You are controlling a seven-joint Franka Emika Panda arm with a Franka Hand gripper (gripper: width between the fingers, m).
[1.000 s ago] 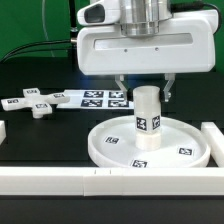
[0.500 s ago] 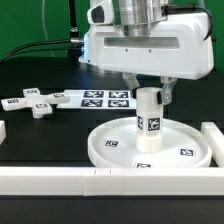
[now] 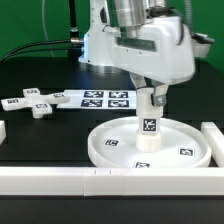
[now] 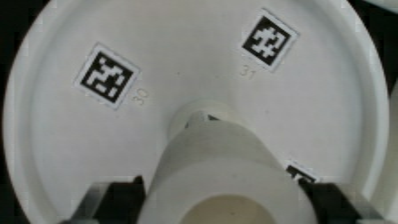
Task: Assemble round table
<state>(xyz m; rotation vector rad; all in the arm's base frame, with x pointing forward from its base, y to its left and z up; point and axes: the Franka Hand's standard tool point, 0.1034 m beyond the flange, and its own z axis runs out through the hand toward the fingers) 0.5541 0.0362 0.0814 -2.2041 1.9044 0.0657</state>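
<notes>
Three parts of the round table show in the exterior view. The disc (image 3: 101,141) lies flat on the black table (image 3: 40,140), in the lower centre-right of the frame. The leg (image 3: 148,128) stands upright on the disc's middle, touching it. The cross-shaped foot (image 3: 37,104) lies flat at the exterior view's left, well apart from the disc.

We see the gripper (image 3: 150,98) tilted above the disc, its fingers (image 3: 161,99) closed on the leg's upper end, one on each side. In the wrist view the leg (image 4: 222,165) rises from the disc (image 4: 187,70), with dark fingers (image 4: 121,192) against both of its flanks.

The marker board (image 3: 105,98) lies behind the disc. One white bar (image 3: 60,181) runs along the frame's lower edge; another (image 3: 213,138) stands just beside the disc at the exterior view's right.
</notes>
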